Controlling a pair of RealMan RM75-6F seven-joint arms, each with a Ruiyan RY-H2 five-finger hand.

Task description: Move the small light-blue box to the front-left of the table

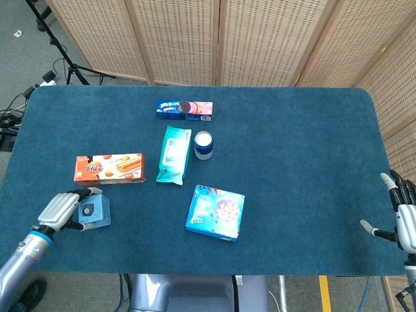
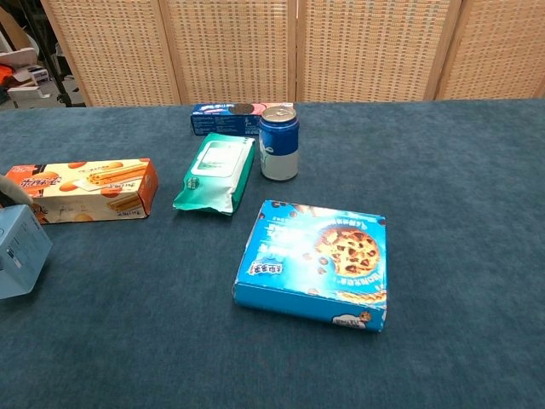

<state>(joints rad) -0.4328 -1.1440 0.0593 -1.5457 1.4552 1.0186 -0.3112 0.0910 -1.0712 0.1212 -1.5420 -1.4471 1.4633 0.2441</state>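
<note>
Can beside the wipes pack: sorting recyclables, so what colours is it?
The can is blue above, white below; chest view shows it best.

The left hand (image 1: 60, 211) grips the small light-blue box (image 1: 93, 212), its fingers (image 1: 83, 193) on the box's far side, thumb on the near side. Just beyond the fingertips lies the orange biscuit box (image 1: 108, 168). The right hand (image 1: 402, 221) hovers open at the table's (image 1: 299, 149) far right edge.

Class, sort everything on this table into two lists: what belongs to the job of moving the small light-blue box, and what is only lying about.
Belongs to the job:
small light-blue box
left hand, holding the box

Only lying about:
orange biscuit box
green wipes pack
blue can
blue cookie box
sandwich-cookie pack
right hand, idle at the table edge
</note>
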